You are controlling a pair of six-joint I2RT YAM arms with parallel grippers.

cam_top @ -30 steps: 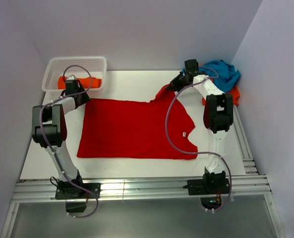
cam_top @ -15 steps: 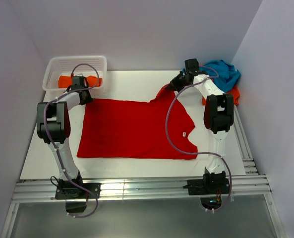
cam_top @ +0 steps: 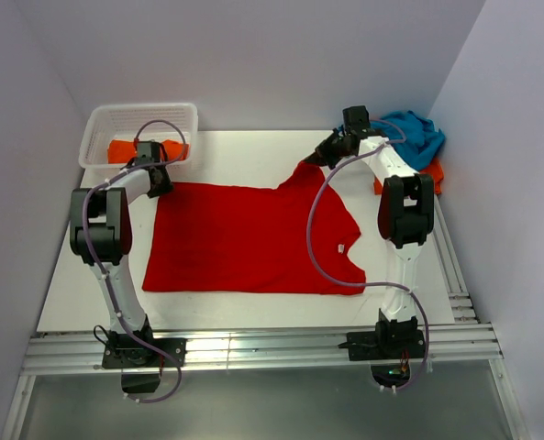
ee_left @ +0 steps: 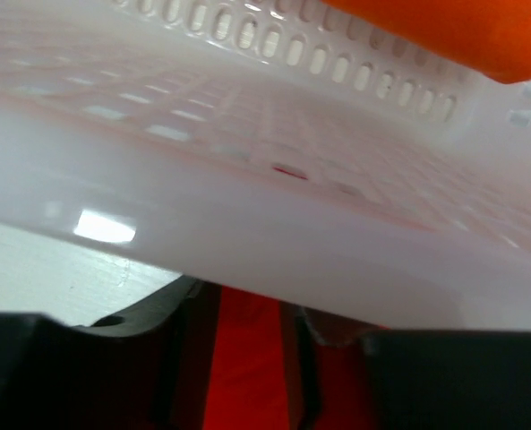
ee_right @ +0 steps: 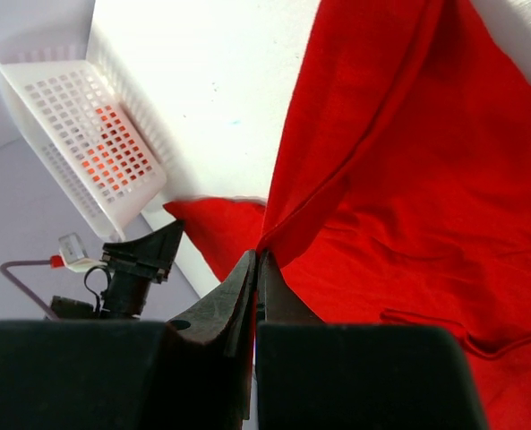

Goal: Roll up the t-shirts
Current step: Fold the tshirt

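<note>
Two hands meet the red t-shirt on the desk; we see the right hand clamped on its far edge. The left hand, fingers apart, sits beside the basket.

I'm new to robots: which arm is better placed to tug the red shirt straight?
Right, probably: the right tool is shut on a sleeve of the red t-shirt. The left tool sits at another corner, jaws apart.

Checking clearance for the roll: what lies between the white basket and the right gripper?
Only bare table, in the top view; the red t-shirt lies just nearer.
</note>
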